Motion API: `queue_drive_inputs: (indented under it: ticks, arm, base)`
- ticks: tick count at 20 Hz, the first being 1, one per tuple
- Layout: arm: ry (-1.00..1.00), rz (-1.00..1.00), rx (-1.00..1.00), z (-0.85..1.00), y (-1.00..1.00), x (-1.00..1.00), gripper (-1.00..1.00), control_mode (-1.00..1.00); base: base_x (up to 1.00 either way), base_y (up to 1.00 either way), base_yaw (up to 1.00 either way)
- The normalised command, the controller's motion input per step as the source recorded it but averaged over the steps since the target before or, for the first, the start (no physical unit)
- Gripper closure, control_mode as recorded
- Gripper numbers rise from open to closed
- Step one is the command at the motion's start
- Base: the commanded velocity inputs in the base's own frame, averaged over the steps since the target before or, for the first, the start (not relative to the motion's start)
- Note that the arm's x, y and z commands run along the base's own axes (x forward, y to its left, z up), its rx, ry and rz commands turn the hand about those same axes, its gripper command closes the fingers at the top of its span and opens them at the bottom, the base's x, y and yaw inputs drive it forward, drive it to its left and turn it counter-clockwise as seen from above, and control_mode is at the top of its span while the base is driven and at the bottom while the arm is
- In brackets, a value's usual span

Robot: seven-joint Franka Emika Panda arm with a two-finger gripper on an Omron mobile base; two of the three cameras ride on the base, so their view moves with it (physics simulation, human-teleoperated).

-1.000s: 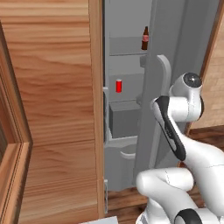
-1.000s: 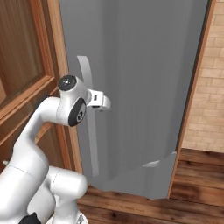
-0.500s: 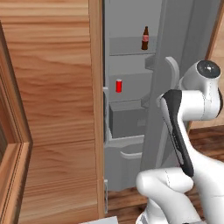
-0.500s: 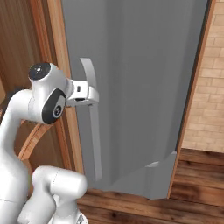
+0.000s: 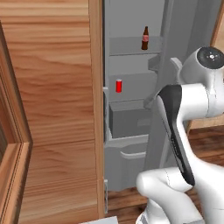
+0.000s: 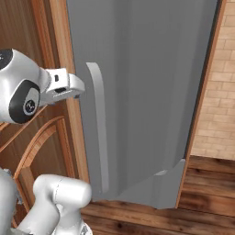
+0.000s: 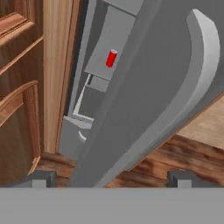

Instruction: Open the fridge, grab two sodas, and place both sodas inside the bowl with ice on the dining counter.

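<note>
Gripper (image 6: 75, 89) spread wide and holding nothing, just beside the bar handle (image 6: 98, 133) of the partly open fridge (image 6: 147, 92), inside which the red can (image 5: 118, 85) stands one shelf below the brown bottle (image 5: 145, 38)

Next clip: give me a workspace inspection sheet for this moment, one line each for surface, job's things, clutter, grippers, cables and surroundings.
Surface: wooden plank floor under the fridge; no counter seen.
Job's things: fridge with its door partly open; red can on a middle shelf; brown bottle on the shelf above; grey drawer below the can. Bowl and ice: nothing seen.
Clutter: nothing seen.
Grippers: gripper open, holding nothing, close to the bar handle and apart from it, facing the door edge and the gap.
Cables: nothing seen.
Surroundings: wooden cabinet panels left of the fridge, brick wall to its right.
</note>
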Motion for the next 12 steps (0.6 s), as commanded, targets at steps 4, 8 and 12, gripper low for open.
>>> queue_drive_inputs:
  ticks: [4, 8, 12]
  arm:
    - [0.02, 0.35, -0.12, 0.07, 0.56, 0.03, -1.0, -1.0]
    - [0.01, 0.4, -0.12, 0.0, 0.49, 0.0, -1.0, -1.0]
    - [0.0, 0.43, -0.13, 0.0, 0.38, 0.04, -1.0, -1.0]
  base:
    - [0.0, 0.0, 0.0]
    - [0.0, 0.0, 0.0]
    - [0.0, 0.0, 0.0]
